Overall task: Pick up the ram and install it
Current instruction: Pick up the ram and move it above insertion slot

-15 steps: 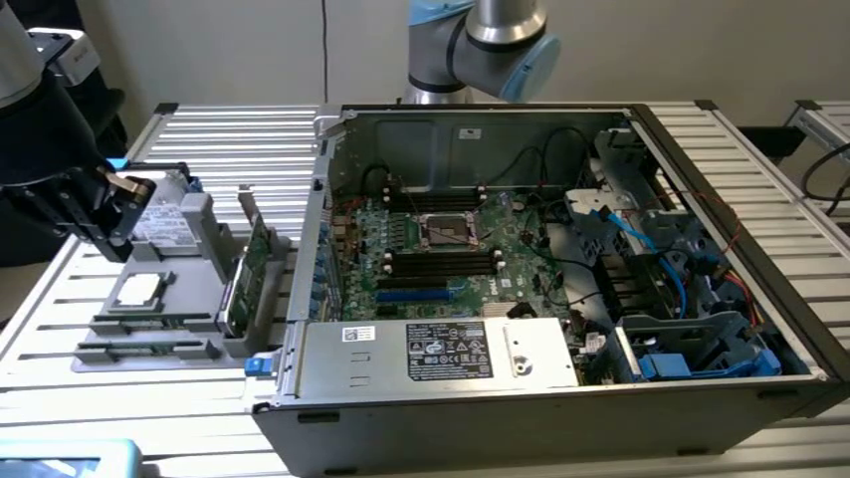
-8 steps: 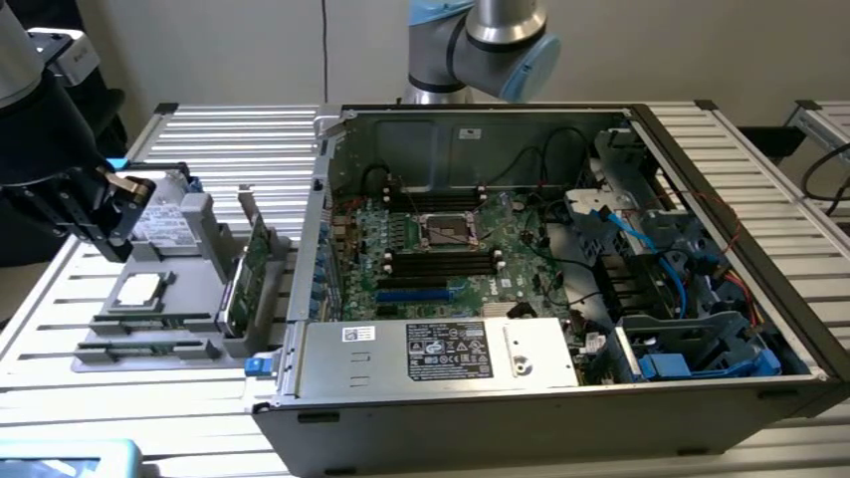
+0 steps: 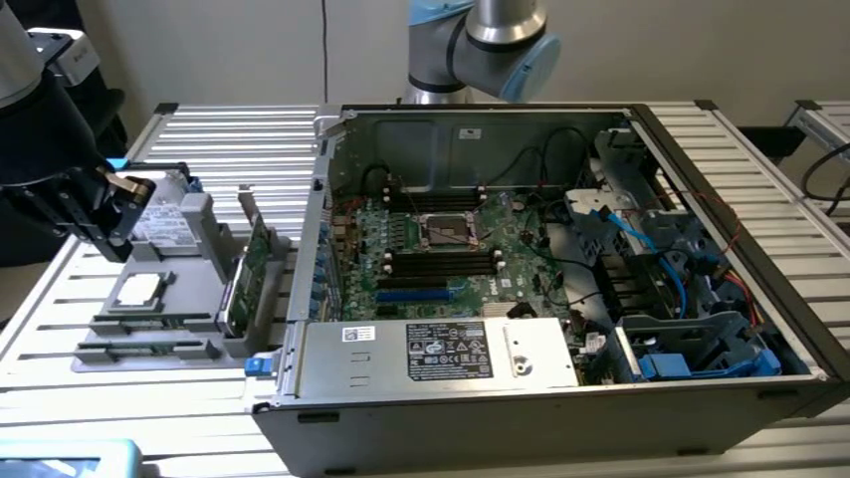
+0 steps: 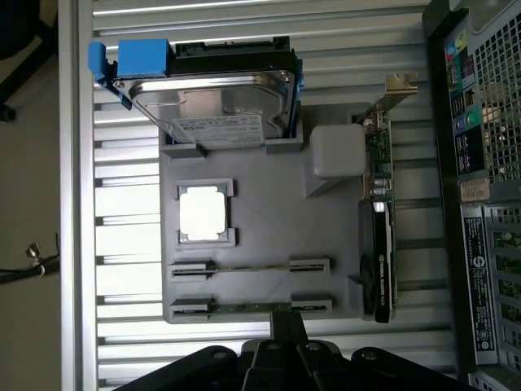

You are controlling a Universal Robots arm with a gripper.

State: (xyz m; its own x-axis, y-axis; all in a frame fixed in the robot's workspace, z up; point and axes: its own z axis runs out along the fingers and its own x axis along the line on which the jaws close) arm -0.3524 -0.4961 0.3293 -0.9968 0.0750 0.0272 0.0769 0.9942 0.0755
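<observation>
Two green ram sticks stand edge-up in the slots of a grey holder plate [image 4: 269, 212]: one ram stick [image 4: 251, 266] [image 3: 149, 321] beside the other ram stick [image 4: 244, 307] [image 3: 133, 350]. My gripper [image 4: 286, 322] [image 3: 96, 231] hovers above the holder at the exterior view's left. It is shut and holds nothing, and in the wrist view its tip overlaps the edge of the nearer stick. The motherboard's black ram slots [image 3: 439, 261] lie inside the open computer case [image 3: 558, 249], above and below the processor socket.
The holder also carries a square silver processor chip [image 4: 203, 214] [image 3: 139, 289], a hard drive [image 4: 216, 98] [image 3: 166, 214] in a blue bracket and a tall green expansion card [image 4: 378, 236] [image 3: 246, 269]. The case wall [image 3: 313, 249] rises just beyond the card. Cables and drive cages crowd the case's right side.
</observation>
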